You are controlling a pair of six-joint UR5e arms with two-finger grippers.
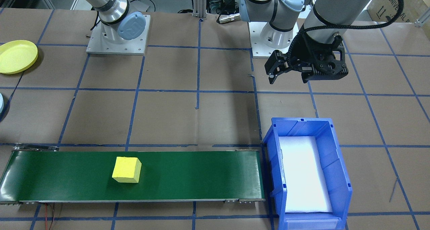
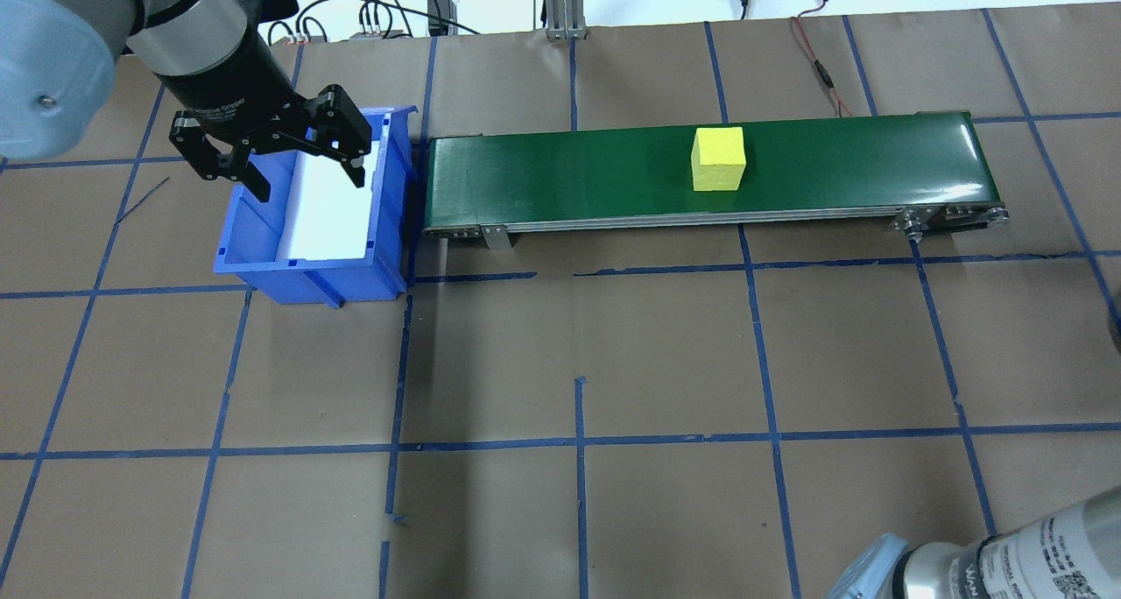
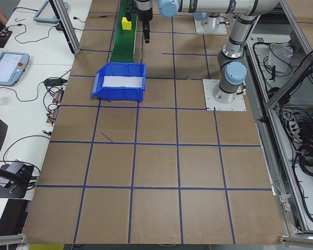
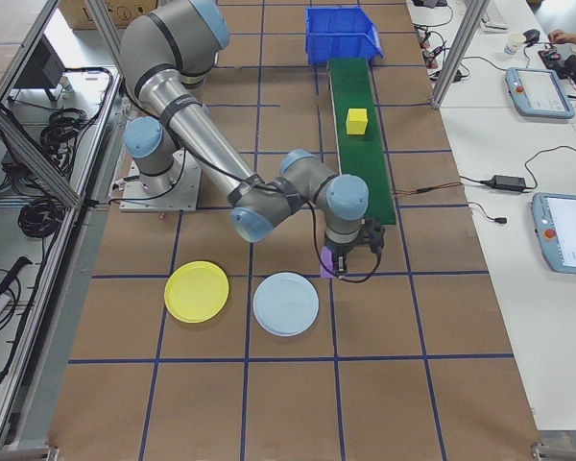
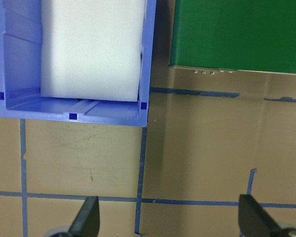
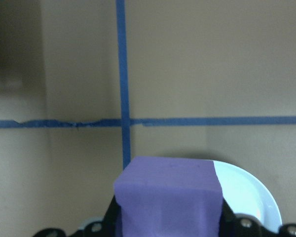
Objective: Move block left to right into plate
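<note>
I see the conveyor belt (image 2: 613, 170) running left to right along the table's far side. The bin (image 2: 263, 262) sits just beside its left end, with a pad (image 2: 328, 218) lying in it. One block (image 2: 718, 158) rests on the belt, near its middle. The left gripper (image 2: 310, 185) hangs spread wide on the robot's side of the bin. Past the belt's right end, the plate (image 4: 197, 291) and the other plate (image 4: 285, 303) lie side by side. The right gripper (image 4: 350, 257) clamps a second block (image 6: 167, 197) above the other plate's edge.
</note>
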